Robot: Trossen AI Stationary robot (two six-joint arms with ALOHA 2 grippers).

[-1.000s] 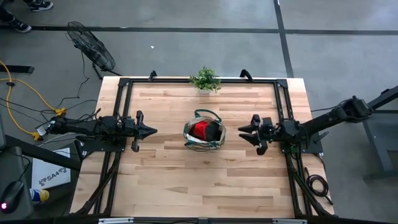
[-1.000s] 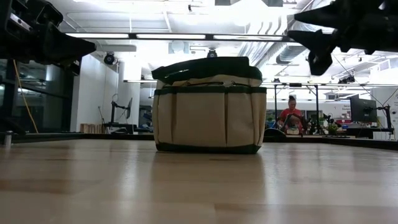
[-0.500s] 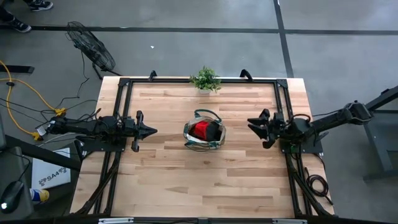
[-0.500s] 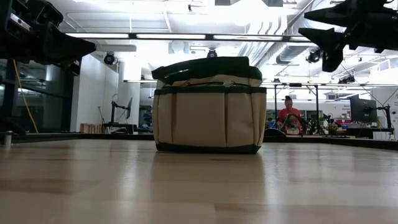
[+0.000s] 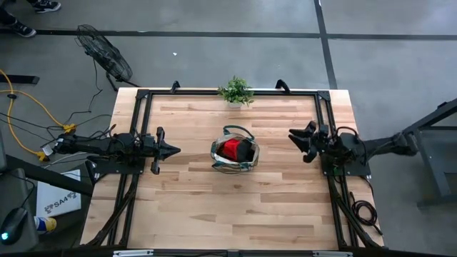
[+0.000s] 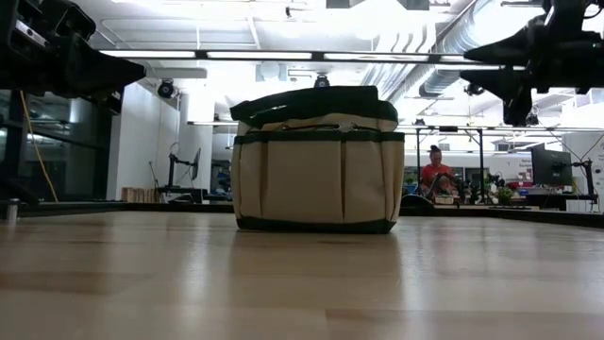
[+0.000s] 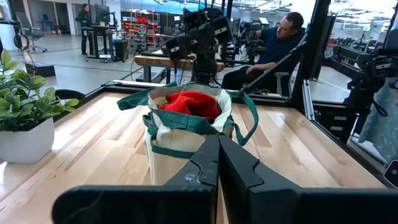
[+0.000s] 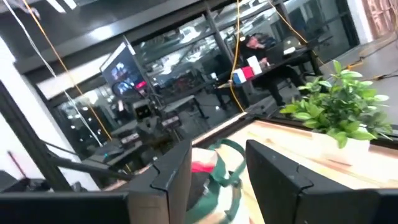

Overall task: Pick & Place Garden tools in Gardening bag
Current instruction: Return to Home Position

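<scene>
The gardening bag (image 5: 234, 151) stands upright on its base in the middle of the wooden table, its top open. Inside it show red and black glove parts (image 5: 233, 148), red also in the left wrist view (image 7: 193, 102); no other garden tools show. My left gripper (image 5: 176, 150) hovers left of the bag, shut, pointing level at it. My right gripper (image 5: 298, 145) hangs near the table's right edge, open, with nothing between its fingers (image 8: 177, 171). In the low view the bag (image 6: 316, 175) sits between both grippers, which are raised above the tabletop.
A small green potted plant (image 5: 236, 91) stands at the table's far edge, behind the bag. A black metal frame (image 5: 139, 107) runs along the left, far and right sides. Bare wood lies between the bag and the near edge. People sit at desks in the room beyond.
My right gripper has drawn back from the bag toward the table's right edge and tipped slightly upward, its fingers staying open. The bag has not moved.
</scene>
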